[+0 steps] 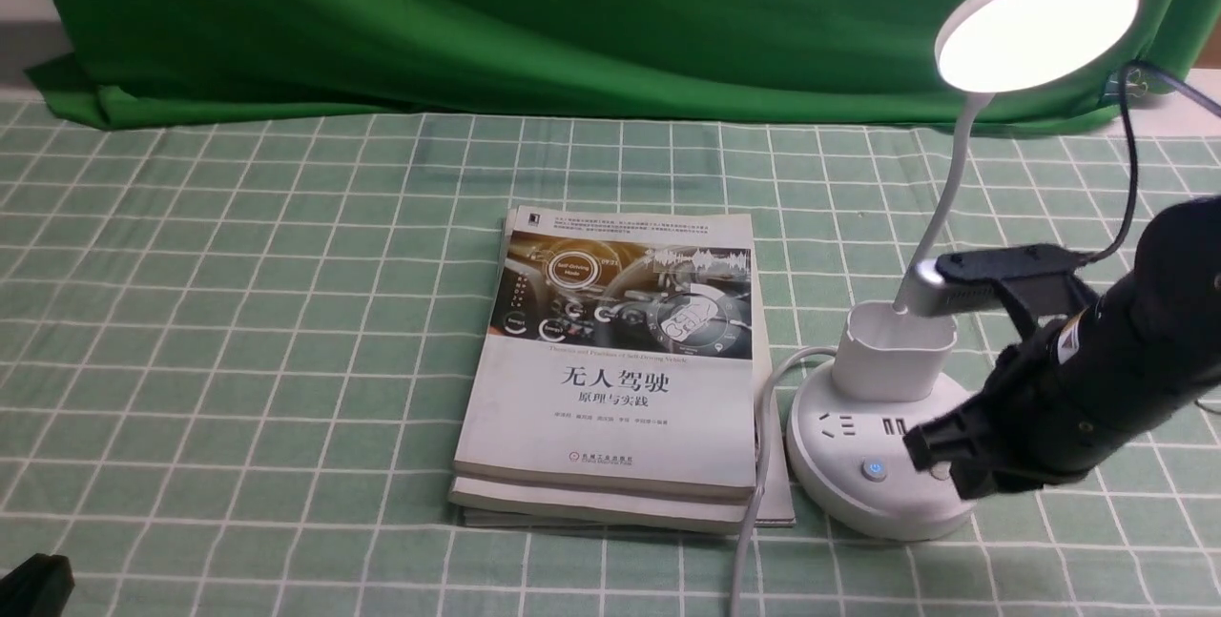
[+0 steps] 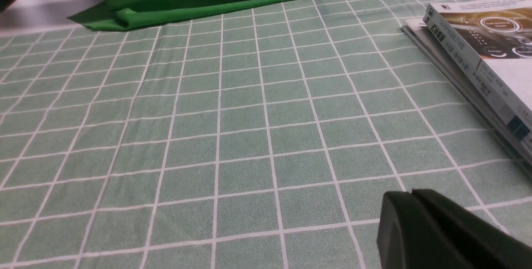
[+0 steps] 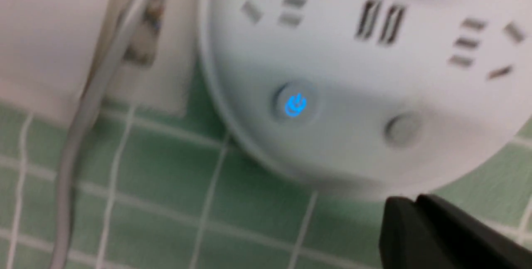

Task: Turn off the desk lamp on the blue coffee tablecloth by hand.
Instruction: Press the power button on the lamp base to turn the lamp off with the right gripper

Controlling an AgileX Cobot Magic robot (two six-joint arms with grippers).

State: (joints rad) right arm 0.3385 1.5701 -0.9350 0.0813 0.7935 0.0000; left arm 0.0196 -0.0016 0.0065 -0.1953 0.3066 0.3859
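Right tool (image 1: 923, 450): jaws pressed together, empty, tip at the base rim.
Desk lamp (image 1: 839, 479): lit, directly ahead of the tip, on the checked tablecloth (image 1: 286, 312).
Buttons: plain button (image 3: 402, 129) nearest the tip; blue-lit button (image 3: 295, 104) further aside.
Risk: the wrong button likely keeps it lit; a slanted push may skid the base toward the books (image 1: 610, 359).

Smooth white plastic on matt checked cloth

The desk lamp (image 1: 897, 355) looks like smooth, faintly glossy white plastic, with a plain whitish neck. The tablecloth (image 1: 238, 312) is matt woven cloth with a fine grain. The books (image 1: 620, 359) have glossy paper covers. The backdrop cloth (image 1: 477, 16) is plain matt fabric, softly creased. The right claw (image 1: 940, 455) is matt black plastic.
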